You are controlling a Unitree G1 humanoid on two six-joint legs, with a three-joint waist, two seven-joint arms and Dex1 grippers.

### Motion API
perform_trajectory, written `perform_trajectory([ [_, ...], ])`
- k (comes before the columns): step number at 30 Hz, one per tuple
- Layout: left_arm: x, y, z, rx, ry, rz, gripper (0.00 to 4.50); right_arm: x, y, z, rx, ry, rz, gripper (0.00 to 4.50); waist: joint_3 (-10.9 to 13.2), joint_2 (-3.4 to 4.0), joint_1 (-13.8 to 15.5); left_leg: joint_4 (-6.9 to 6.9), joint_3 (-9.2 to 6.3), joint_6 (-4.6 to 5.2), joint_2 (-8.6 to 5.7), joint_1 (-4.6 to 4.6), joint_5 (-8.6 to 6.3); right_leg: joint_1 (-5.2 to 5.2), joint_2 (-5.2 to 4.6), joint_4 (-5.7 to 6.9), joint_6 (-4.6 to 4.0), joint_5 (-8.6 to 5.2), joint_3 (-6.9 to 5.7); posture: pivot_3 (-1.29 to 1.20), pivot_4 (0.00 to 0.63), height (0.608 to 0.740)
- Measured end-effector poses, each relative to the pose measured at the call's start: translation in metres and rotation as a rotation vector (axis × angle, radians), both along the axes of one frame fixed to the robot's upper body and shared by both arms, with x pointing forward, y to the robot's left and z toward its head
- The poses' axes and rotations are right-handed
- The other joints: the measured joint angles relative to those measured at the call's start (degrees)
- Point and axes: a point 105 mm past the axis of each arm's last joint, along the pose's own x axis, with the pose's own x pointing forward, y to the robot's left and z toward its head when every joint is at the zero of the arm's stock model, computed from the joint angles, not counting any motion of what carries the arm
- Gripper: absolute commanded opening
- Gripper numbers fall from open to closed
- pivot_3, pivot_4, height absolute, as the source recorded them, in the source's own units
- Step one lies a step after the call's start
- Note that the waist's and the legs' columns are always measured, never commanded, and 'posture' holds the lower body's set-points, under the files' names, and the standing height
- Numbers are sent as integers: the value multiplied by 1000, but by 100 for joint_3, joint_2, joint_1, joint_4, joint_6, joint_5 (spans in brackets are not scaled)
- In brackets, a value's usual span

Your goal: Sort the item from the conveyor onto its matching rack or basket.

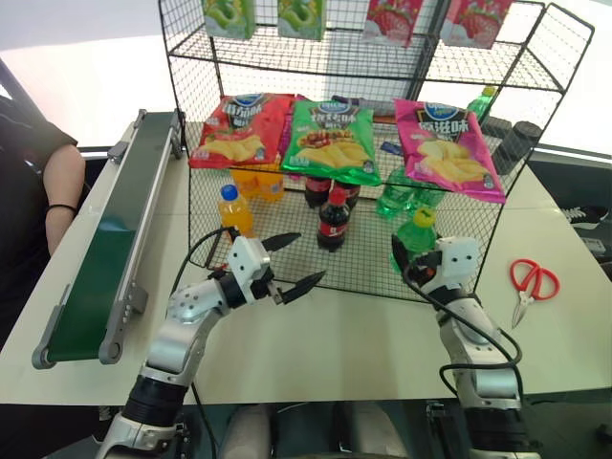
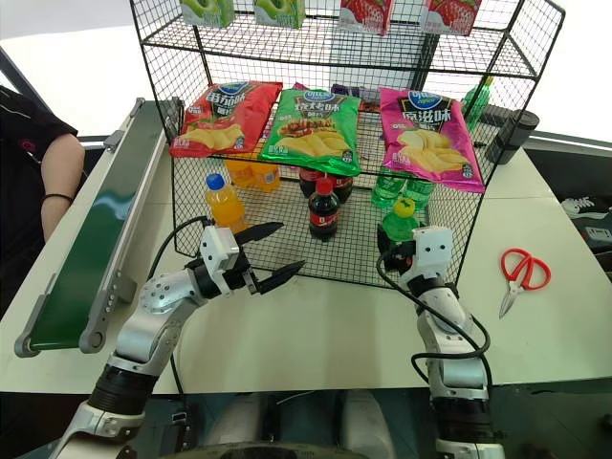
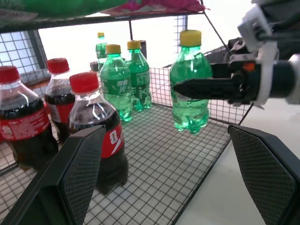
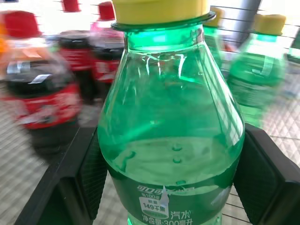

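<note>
The item, a green soda bottle (image 1: 415, 235) with a yellow cap, is upright at the front right of the rack's bottom tier. My right gripper (image 1: 409, 256) is shut on it, fingers on both sides of its body (image 4: 171, 140). In the left wrist view the bottle's base (image 3: 190, 123) is at or just above the mesh; I cannot tell which. My left gripper (image 1: 311, 256) is open and empty in front of the black wire rack (image 1: 316, 57), near its left middle. The dark-green conveyor (image 1: 105, 249) runs along the table's left side with nothing on it.
On the bottom tier stand cola bottles (image 1: 332, 220), orange drink bottles (image 1: 234, 210) and more green bottles (image 3: 117, 79). Chip bags (image 1: 330, 139) lie on the tier above. Red scissors (image 1: 529, 284) lie on the table at right. A person's arm (image 1: 59, 196) rests beside the conveyor.
</note>
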Motion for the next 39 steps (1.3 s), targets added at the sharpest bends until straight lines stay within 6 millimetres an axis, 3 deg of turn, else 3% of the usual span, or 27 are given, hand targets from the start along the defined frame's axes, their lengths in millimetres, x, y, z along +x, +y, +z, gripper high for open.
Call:
perform_trajectory([
  [9, -7, -9, -5, -2, 51, -29, 4445, 22, -15, -15, 110, 8, -123, 3084, 0, 18, -24, 0, 1, 0, 1, 1, 0, 0, 0, 2, 0, 0, 2, 0, 150, 740],
  [20, -8, -10, -3, -5, 66, -37, 4445, 31, -16, -16, 130, -18, -128, 3084, -1, 20, -46, 0, 2, 0, 3, 4, 1, 2, -1, 5, 0, 0, 4, 0, 150, 740],
  [22, -8, -10, -4, -3, 72, -37, 4500, 31, -16, -16, 129, -20, -123, 4165, -1, 20, -54, 0, 2, 0, 3, 4, 1, 3, -2, 5, 0, 0, 4, 0, 150, 740],
  [23, -8, -10, -4, -3, 73, -38, 4500, 31, -15, -16, 127, -21, -117, 4472, -1, 20, -60, 0, 1, 0, 3, 4, 1, 2, -2, 5, 0, 0, 4, 0, 150, 740],
  [32, -9, -12, -3, -18, 82, -44, 4500, 27, -11, -14, 61, -33, -92, 4472, -1, 21, -120, -3, 1, 0, 5, 9, 1, 4, -2, 8, 0, 0, 4, 0, 150, 740],
  [39, -6, -8, -1, -31, 82, -19, 4500, 10, -15, 6, -45, -88, -71, 4472, -2, 21, -113, -3, 1, 0, 4, 10, 0, 6, -4, 6, 0, 0, 6, 0, 150, 740],
])
